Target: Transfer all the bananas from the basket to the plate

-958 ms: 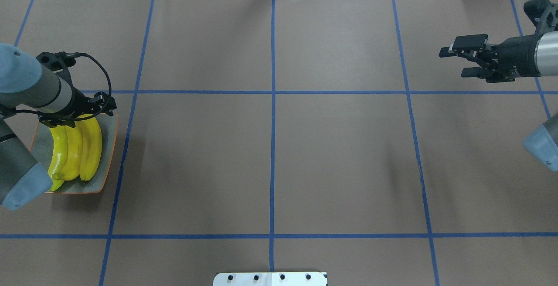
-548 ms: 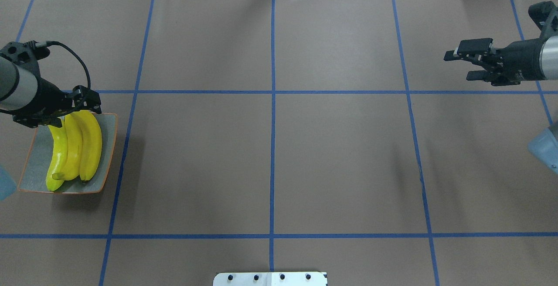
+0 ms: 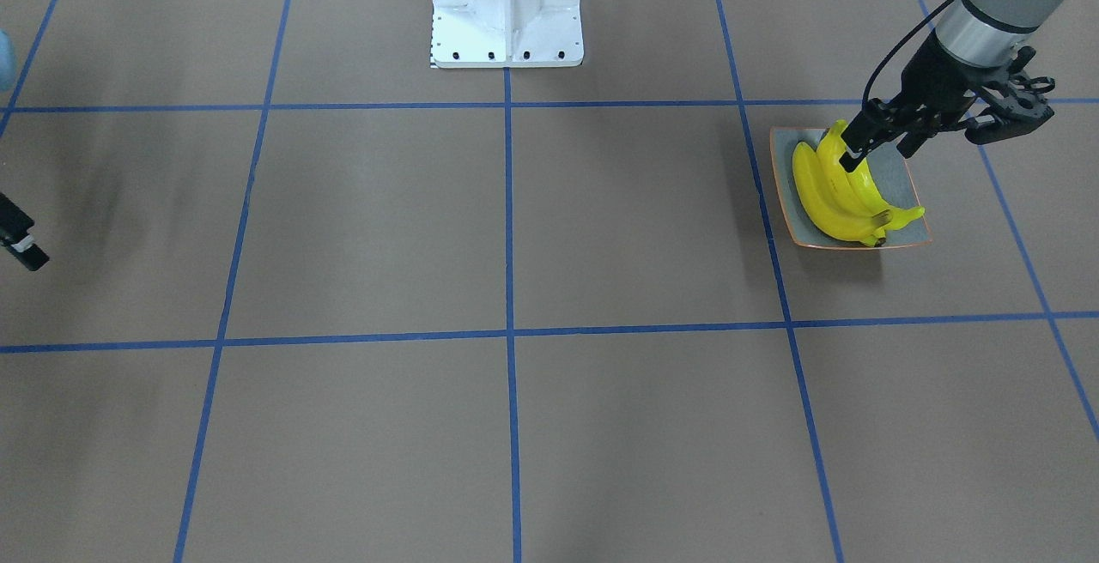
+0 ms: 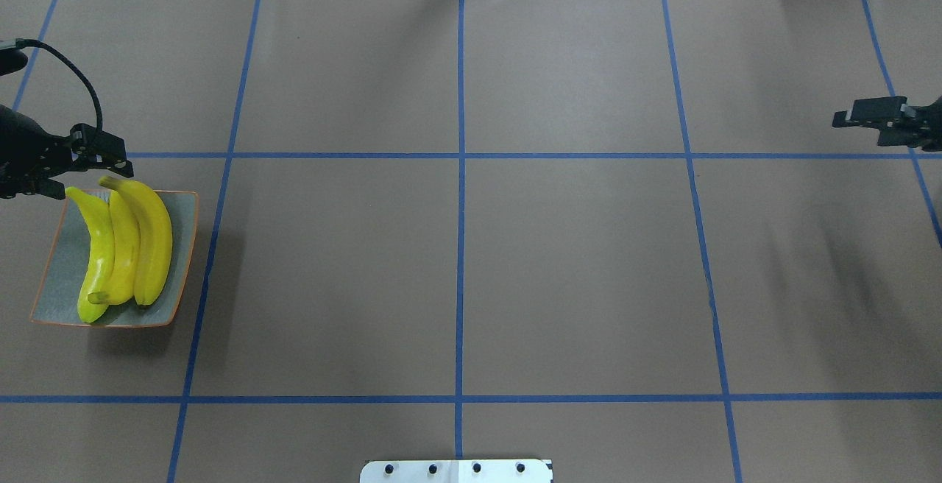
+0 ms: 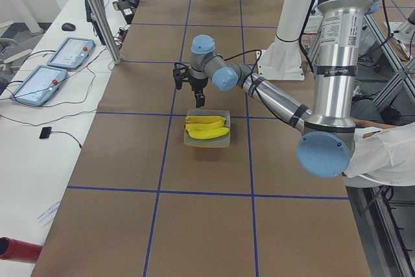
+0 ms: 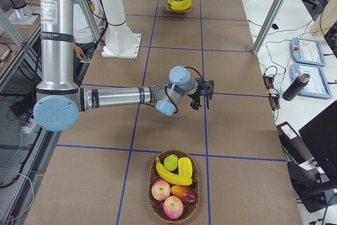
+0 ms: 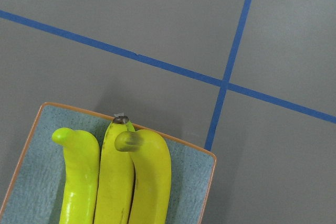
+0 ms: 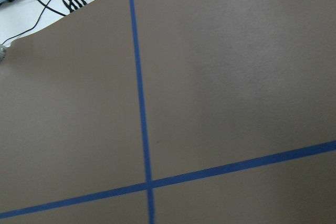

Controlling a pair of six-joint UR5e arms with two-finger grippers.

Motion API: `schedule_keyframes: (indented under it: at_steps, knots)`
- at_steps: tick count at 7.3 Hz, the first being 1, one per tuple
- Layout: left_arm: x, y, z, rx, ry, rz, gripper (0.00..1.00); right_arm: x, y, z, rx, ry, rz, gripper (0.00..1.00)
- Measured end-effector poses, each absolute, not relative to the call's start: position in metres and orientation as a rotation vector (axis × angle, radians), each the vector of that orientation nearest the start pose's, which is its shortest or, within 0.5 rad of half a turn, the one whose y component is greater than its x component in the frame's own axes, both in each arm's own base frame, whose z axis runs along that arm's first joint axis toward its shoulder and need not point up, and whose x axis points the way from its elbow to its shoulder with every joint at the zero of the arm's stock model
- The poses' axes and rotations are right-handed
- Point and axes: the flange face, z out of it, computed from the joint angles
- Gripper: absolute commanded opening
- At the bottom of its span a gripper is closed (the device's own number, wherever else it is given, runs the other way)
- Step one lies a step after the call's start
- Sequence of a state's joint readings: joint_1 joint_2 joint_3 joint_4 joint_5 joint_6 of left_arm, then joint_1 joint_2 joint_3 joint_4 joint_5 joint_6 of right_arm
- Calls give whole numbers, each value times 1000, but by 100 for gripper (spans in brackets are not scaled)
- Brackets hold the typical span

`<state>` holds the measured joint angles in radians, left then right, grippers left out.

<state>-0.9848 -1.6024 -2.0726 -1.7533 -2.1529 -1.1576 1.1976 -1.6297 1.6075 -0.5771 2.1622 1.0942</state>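
Three bananas [image 4: 125, 247] lie side by side on the plate [image 4: 62, 269], near the left end of the table [image 4: 456, 247]; a fourth banana [image 6: 167, 175] lies in the wicker basket [image 6: 152, 196] at the table's right end, beside apples [image 6: 160, 189]; my left gripper [image 4: 85, 178] hangs over the plate's far left corner, jaws spread wide and holding nothing; my right gripper [image 4: 862, 129] hovers above the table near its right end, jaws likewise apart and empty.

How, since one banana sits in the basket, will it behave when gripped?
The banana looks smooth and curved, so it may slip or pivot in a grip. It rests on other fruit in the basket, so a push may rock it.
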Motion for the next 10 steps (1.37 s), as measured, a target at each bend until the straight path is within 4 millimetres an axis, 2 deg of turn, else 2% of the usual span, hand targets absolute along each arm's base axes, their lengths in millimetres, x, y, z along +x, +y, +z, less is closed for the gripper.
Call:
schedule_keyframes:
  at_steps: [1, 2, 3, 4, 6, 7, 8, 10]
  knots:
    - [200, -445, 384, 22, 896, -323, 99, -74, -483, 591, 340, -996, 355, 100]
    - [201, -446, 383, 24, 899, -321, 99, -42, -469, 618, 319, -979, 379, 100]
    - [201, -447, 381, 25, 901, -320, 100, -20, -447, 640, 290, -968, 413, 100]
    - [201, -447, 380, 27, 903, -320, 100, -7, -420, 662, 251, -950, 448, 100]
    - [201, -446, 378, 25, 908, -322, 100, 10, -366, 701, 149, -932, 511, 100]
    - [201, -446, 377, 25, 910, -322, 100, 16, -347, 715, 96, -939, 540, 100]
    - [201, -446, 376, 26, 911, -322, 100, 18, -337, 732, 50, -936, 565, 100]
    - [201, -446, 375, 28, 914, -322, 100, 18, -336, 771, -18, -913, 599, 100]
